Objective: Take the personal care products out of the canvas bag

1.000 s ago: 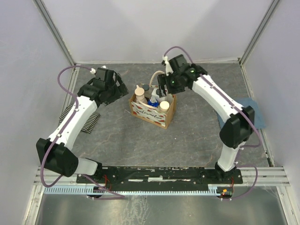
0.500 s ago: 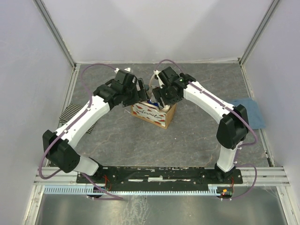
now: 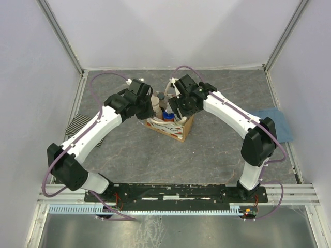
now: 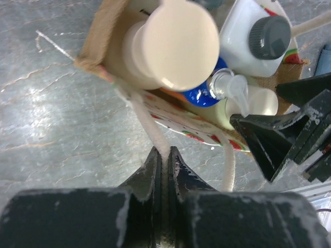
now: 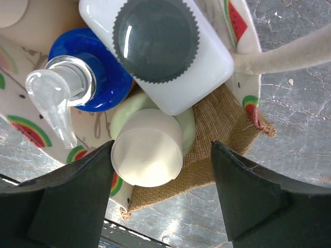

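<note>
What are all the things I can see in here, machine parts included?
tan-brown burlap bag with a watermelon-print white panel: one, middle of the table
white bottle with dark ribbed cap: one, upright in the bag
blue-capped bottle with clear pump spout: one, in the bag beside the white bottle
pale green bottle with cream cap: one, in a corner of the bag
tan bottle with broad cream cap: one, at the bag's end nearest the left gripper
folded blue cloth: one, right edge of the table
black-and-white striped cloth: one, left edge
grey stone-look table: one, under everything
left gripper: black, shut on the bag's cream rope handle
right gripper: black, open, a finger either side of the pale green bottle
</note>
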Action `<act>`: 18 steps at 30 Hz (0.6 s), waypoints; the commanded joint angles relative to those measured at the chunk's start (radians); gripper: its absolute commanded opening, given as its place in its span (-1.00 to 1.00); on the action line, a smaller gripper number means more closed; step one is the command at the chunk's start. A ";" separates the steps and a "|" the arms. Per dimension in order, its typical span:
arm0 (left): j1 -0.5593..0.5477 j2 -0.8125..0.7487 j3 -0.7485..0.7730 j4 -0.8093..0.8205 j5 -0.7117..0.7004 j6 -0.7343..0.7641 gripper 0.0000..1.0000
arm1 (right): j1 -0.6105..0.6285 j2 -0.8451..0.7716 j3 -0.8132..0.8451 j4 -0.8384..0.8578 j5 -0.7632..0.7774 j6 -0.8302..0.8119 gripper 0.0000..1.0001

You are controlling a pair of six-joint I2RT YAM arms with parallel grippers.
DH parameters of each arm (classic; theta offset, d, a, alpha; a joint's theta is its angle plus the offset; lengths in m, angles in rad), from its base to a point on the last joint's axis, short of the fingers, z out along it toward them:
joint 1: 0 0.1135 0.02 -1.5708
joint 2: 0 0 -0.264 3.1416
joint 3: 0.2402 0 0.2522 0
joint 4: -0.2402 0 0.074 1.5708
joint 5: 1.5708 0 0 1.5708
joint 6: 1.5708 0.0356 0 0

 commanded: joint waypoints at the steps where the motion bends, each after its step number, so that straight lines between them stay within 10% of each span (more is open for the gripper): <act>1: -0.005 -0.124 0.027 -0.056 -0.033 -0.049 -0.95 | 0.047 -0.023 0.016 -0.023 0.021 -0.020 0.63; 15: 0.000 -0.284 0.028 -0.218 -0.180 -0.071 -0.94 | 0.193 0.035 0.024 -0.031 0.092 0.010 0.55; 18: 0.004 -0.280 0.008 -0.221 -0.179 -0.067 -0.67 | 0.198 0.031 0.018 -0.032 0.089 0.024 0.49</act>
